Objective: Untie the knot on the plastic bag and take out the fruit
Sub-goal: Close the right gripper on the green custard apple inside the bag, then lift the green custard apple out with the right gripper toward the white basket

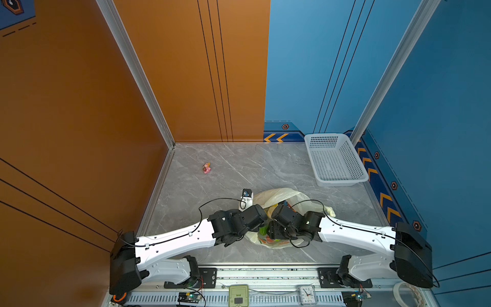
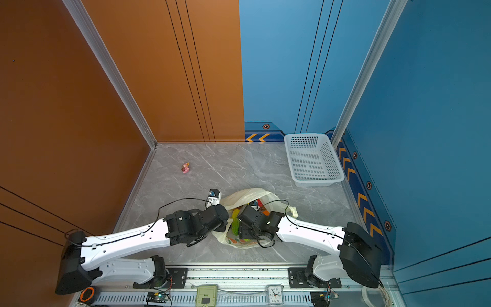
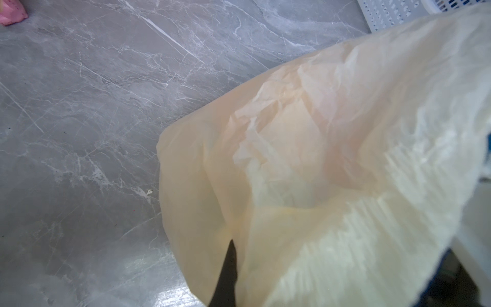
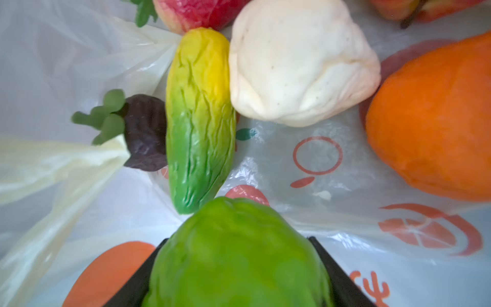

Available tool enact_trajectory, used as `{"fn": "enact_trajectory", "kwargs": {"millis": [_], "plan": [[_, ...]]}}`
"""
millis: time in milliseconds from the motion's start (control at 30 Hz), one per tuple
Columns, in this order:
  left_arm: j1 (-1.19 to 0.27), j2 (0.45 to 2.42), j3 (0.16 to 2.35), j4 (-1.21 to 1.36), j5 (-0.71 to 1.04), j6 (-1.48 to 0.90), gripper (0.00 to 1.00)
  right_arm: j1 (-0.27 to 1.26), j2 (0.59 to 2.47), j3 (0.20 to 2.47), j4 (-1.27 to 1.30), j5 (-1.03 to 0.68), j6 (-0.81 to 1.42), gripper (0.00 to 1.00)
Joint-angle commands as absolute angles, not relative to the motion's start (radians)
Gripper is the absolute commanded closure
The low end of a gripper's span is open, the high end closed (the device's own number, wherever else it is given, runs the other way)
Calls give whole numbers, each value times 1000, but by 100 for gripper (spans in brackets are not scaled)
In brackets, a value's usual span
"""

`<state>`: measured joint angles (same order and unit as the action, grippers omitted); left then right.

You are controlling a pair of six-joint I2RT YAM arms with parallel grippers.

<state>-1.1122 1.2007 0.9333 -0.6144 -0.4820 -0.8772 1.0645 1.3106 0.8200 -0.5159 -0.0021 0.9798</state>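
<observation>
The plastic bag (image 1: pixel 281 195) lies on the gray desk (image 1: pixel 239 164), near the front, between the two arms. Its mouth is open.

The left jaws are pressed together and pinch the thin yellow plastic at the bag's edge. In the left wrist view one black finger (image 3: pixel 225 276) shows by the sheet, and the plastic fans out from there.

The right jaws are down inside the bag. They are partly spread, with one black finger (image 4: pixel 332 265) on each side of a bumpy green fruit (image 4: pixel 233 239). Both touch it, so they squeeze it. I cannot tell if it is off the bag's floor.

More fruit lies in the bag just past it:
- a long yellow-green fruit (image 4: pixel 199 119)
- a cream-white fruit (image 4: pixel 300 61), touching the yellow-green one
- a big orange fruit (image 4: pixel 435 119)
- a dark purple fruit (image 4: pixel 146 133)
- a red fruit (image 4: pixel 196 10)

The white basket (image 1: pixel 334 159) stands well apart at the far right of the desk.
</observation>
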Motion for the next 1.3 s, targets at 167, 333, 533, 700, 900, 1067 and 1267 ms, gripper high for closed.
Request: {"fn": "enact_trajectory", "kwargs": {"millis": [167, 333, 533, 700, 900, 1067, 1267], "plan": [[-1086, 1207, 956, -595, -450, -867, 100, 1108, 1239, 916, -647, -25, 905, 51], [-1081, 1219, 968, -584, -454, -861, 100, 1146, 1240, 970, -675, -16, 896, 51], [-1081, 1230, 957, -584, -441, -856, 100, 1128, 1216, 1082, -719, 7, 882, 54], [-1084, 1227, 959, -584, -446, -848, 100, 1023, 1198, 1203, -811, -31, 851, 55], [-1102, 1258, 989, -584, -468, -843, 100, 759, 1208, 1311, -828, -201, 769, 55], [-1131, 1277, 1003, -593, -490, -861, 100, 526, 1287, 1450, -823, -296, 652, 55], [-1176, 1289, 1014, -611, -551, -885, 100, 284, 1358, 1475, -708, -336, 611, 55]]}}
